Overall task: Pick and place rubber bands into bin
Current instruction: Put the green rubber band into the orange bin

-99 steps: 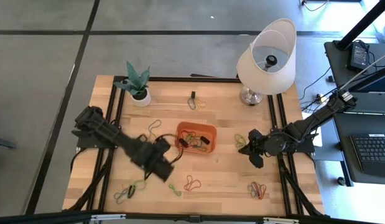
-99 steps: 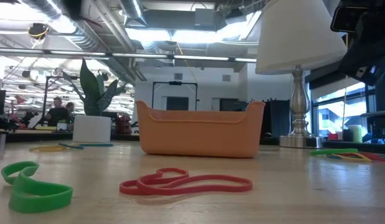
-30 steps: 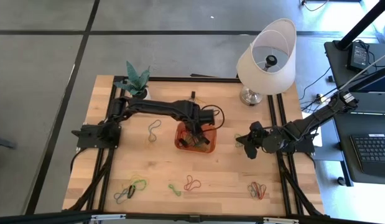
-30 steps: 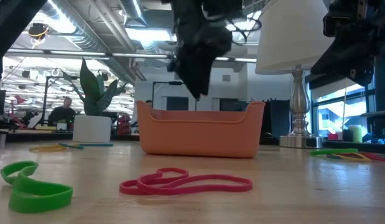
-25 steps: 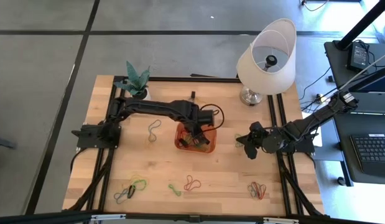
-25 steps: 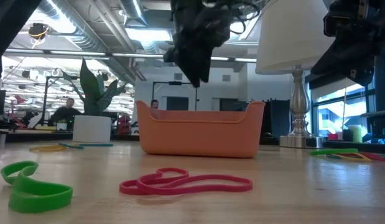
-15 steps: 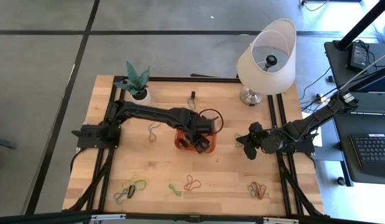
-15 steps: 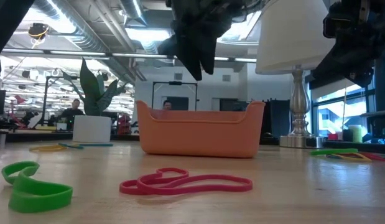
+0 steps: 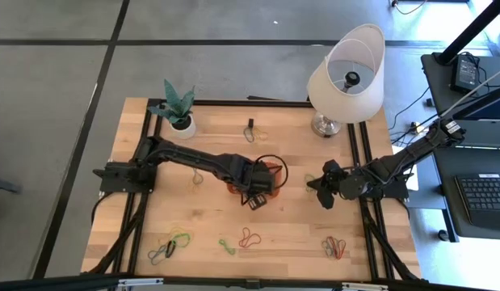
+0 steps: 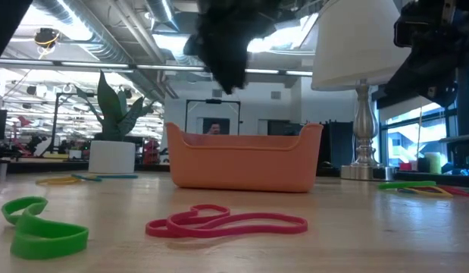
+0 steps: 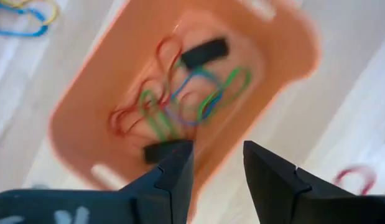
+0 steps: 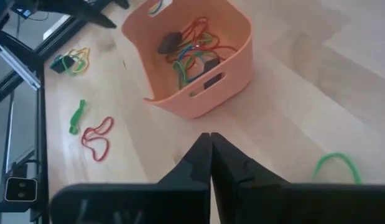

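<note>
The orange bin (image 11: pixel 117 93) holds several rubber bands (image 11: pixel 180 99) in red, green and blue, lying loose on its floor. My left gripper (image 11: pixel 217 146) hangs open above the bin's near side (image 9: pixel 258 196), pointing steeply down, with nothing between its fingers. My right gripper (image 12: pixel 210 135) is shut and empty, right of the bin (image 9: pixel 317 186), pointing toward it. More rubber bands lie flat on the table: a red one (image 10: pixel 226 222), a green one (image 10: pixel 41 227), and a green one (image 12: pixel 335 165) close to my right gripper.
A lamp (image 9: pixel 346 77) stands at the far right and a potted plant (image 9: pixel 178 109) at the far left. Bands lie along the near edge (image 9: pixel 170 245), (image 9: pixel 250 237), (image 9: pixel 334 246) and near the far edge (image 9: pixel 254 129). A red and a green band lie between bin and near edge.
My left gripper has moved from left of the bin to over its near side, sinking slightly, and is now open and empty. The bands in the bin lie still. My right arm has shifted and turned slightly.
</note>
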